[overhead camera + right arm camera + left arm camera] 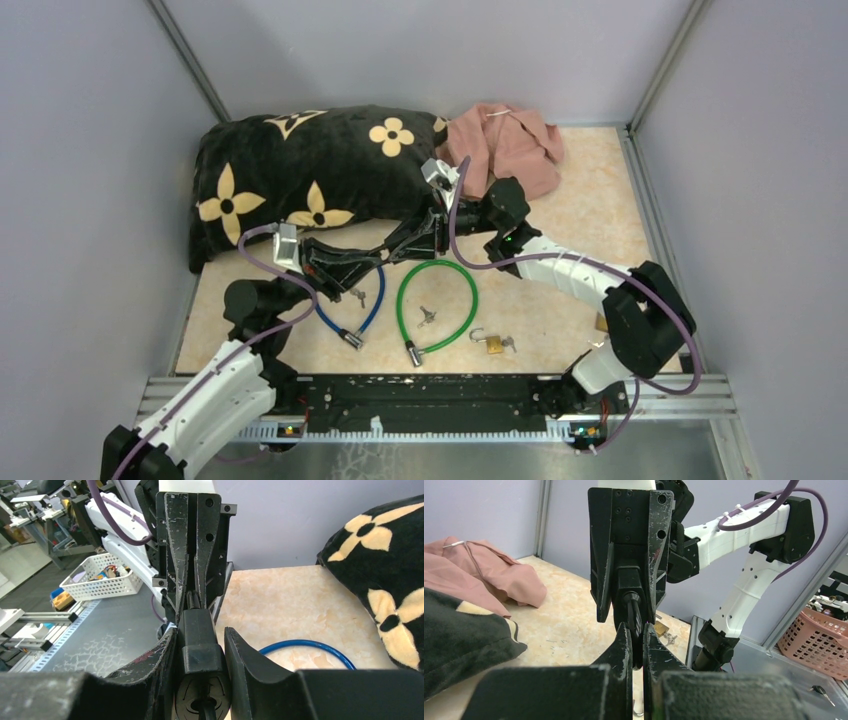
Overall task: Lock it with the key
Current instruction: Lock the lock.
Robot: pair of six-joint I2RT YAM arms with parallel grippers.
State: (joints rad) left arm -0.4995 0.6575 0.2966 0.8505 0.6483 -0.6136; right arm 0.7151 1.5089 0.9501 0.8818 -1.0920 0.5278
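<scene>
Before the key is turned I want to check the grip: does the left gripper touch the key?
Touching. In the left wrist view the fingers of the left gripper press the thin dark key from both sides, no gap.

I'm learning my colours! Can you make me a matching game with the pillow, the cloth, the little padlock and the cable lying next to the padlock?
Things:
1. pillow
2. cloth
3. padlock
4. cable next to the padlock

Colours:
A. green
B. black with cream flowers
C. pink
D. gold

Pairs: 1-B, 2-C, 3-D, 4-A
</scene>
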